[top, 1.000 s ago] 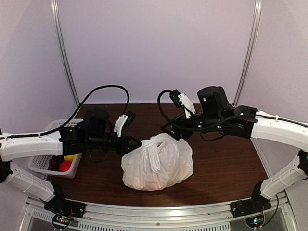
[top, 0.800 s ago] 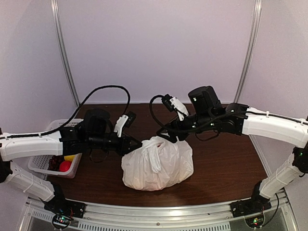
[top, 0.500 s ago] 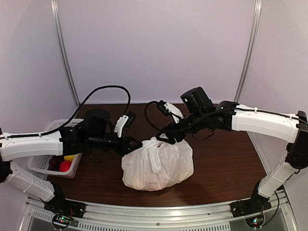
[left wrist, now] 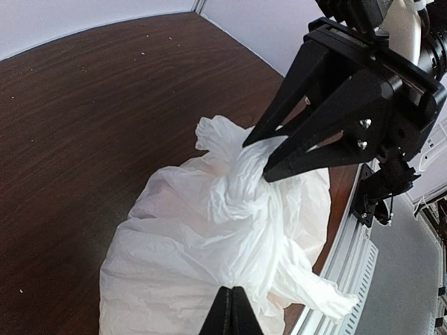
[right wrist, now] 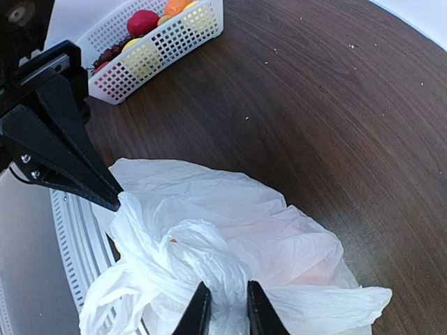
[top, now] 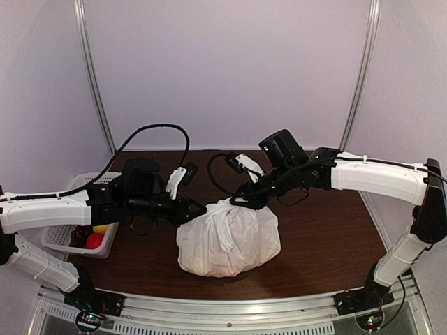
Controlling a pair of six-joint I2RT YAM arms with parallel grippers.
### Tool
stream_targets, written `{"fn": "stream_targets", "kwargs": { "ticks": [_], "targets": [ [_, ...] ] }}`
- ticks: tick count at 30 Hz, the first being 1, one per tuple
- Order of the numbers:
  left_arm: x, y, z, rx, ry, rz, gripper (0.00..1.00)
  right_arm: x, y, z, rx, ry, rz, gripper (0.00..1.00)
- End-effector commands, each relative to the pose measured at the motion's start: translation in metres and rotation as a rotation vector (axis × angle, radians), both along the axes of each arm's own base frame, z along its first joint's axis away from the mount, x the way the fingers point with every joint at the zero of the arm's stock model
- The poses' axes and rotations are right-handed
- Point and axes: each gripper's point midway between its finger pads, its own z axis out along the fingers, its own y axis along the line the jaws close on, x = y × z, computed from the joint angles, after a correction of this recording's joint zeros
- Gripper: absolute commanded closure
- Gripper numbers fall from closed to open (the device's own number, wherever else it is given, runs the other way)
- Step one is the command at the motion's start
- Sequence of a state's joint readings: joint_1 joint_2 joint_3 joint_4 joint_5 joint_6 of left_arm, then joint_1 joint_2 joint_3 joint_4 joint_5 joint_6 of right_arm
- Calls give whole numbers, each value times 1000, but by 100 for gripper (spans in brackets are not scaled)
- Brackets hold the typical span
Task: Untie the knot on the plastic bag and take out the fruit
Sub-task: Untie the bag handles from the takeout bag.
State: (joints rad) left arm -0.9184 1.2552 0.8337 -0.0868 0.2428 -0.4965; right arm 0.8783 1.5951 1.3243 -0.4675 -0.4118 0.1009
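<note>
**Top external view: both grippers on the tied bag at mid-table**

I see the plastic bag (top: 230, 241) sitting as a full, crinkled white lump in the middle of the table, slightly toward the near edge. The knot (left wrist: 230, 162) is a twisted lump at its top, with a short ear sticking out beside it. The right gripper (right wrist: 227, 289) comes in from the far right. Its fingers are nearly closed, with the twisted plastic of the knot pinched between them. The left gripper (left wrist: 231, 296) reaches in from the left. It is closed to a point, and its tip nips the film at the bag's upper left shoulder.

A white slatted basket (right wrist: 174, 38) stands well apart at the left edge, holding red, yellow and orange pieces and a dark cluster. A black cable (top: 150, 129) loops above the left arm.

I cannot make out the bag's contents. Only a peach tint (right wrist: 318, 269) shows through the film. From above, the right gripper covers the knot.

The table (top: 328, 244) is dark brown wood, flecked with pale specks. An aluminium rail (top: 230, 317) runs along its near edge, and pale walls (top: 223, 70) close off the far side.
</note>
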Motion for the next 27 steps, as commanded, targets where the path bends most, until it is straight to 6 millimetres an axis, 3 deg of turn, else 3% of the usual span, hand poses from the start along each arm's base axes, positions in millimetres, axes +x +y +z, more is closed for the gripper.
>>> {"fn": "stream_targets", "kwargs": {
  "ticks": [1,5,8,15,21,24,27],
  "targets": [
    [5,-3,10,-13,-28,8,100,3,-2,18,43,-28,-15,88],
    [9,3,3,21,-3,57,100,7,-9,25,65,-49,-70,99],
    [12,6,3,24,-1,91,100,12,-18,37,101,-78,-138,100],
    [34,-9,42,-7,-93,112,100,21,-20,74,209,-143,-206,100],
    [51,-27,63,0,-162,93,100,34,-15,90,238,-190,-236,100],
    [52,-28,65,-8,-195,88,100,35,-16,90,253,-206,-246,100],
    [49,-23,48,-5,-196,86,100,32,-16,79,285,-196,-246,100]
  ]
}}
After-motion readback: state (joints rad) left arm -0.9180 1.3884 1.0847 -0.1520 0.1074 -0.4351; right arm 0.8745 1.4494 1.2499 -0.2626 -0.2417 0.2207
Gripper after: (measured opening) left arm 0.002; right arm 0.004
